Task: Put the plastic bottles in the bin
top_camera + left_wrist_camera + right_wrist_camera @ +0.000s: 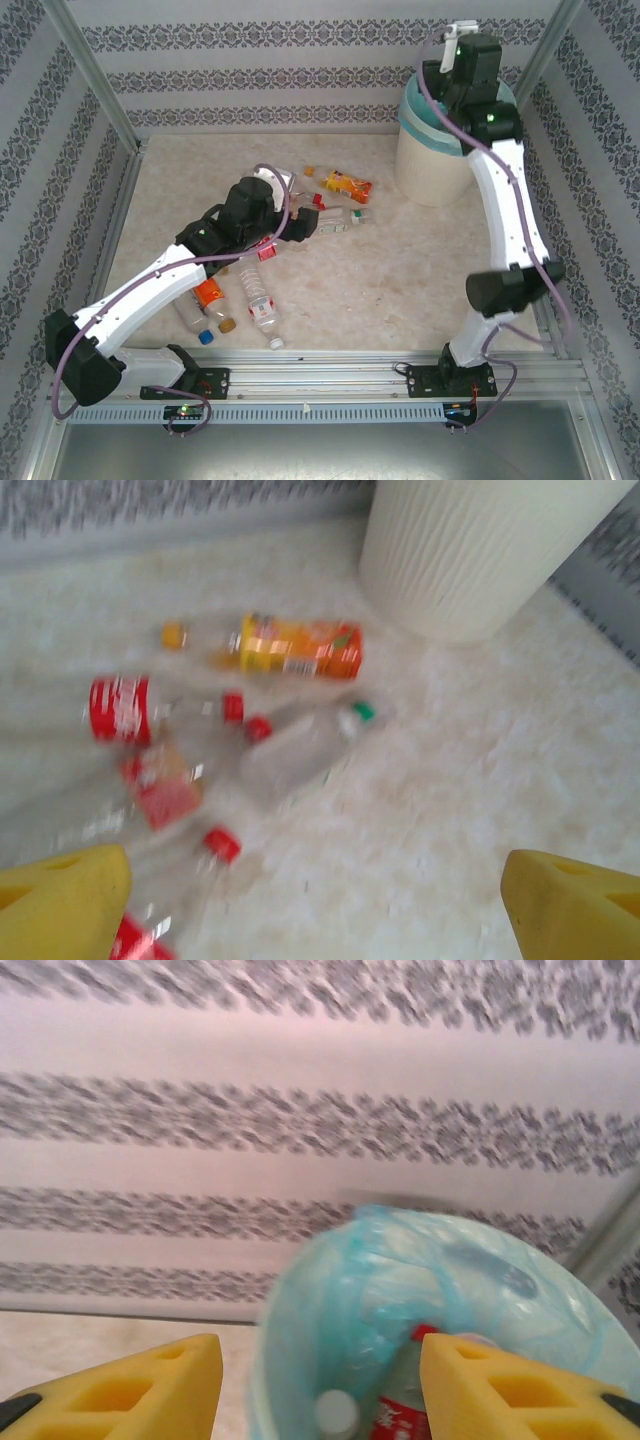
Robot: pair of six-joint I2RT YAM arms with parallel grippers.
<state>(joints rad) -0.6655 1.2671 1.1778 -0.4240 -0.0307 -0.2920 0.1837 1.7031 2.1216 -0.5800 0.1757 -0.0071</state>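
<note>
Several plastic bottles lie on the table: an orange-labelled one (347,185) (290,647), a red-labelled one (125,708), a clear one with a green cap (300,745), and more near the left arm (262,305). My left gripper (300,225) (315,900) hovers high beside this cluster, open wide, with bare table between its yellow fingers. My right gripper (455,40) (320,1380) is above the bin (430,170) (300,1360), open. Below it, inside the blue-green liner, a red-labelled bottle (400,1420) stands by the right finger, and a white cap (337,1412) shows beside it.
The bin (470,550) stands at the far right of the table against the patterned back wall. An orange-labelled bottle (210,292) and a blue-capped one (205,337) lie partly under the left arm. Metal frame posts edge the table.
</note>
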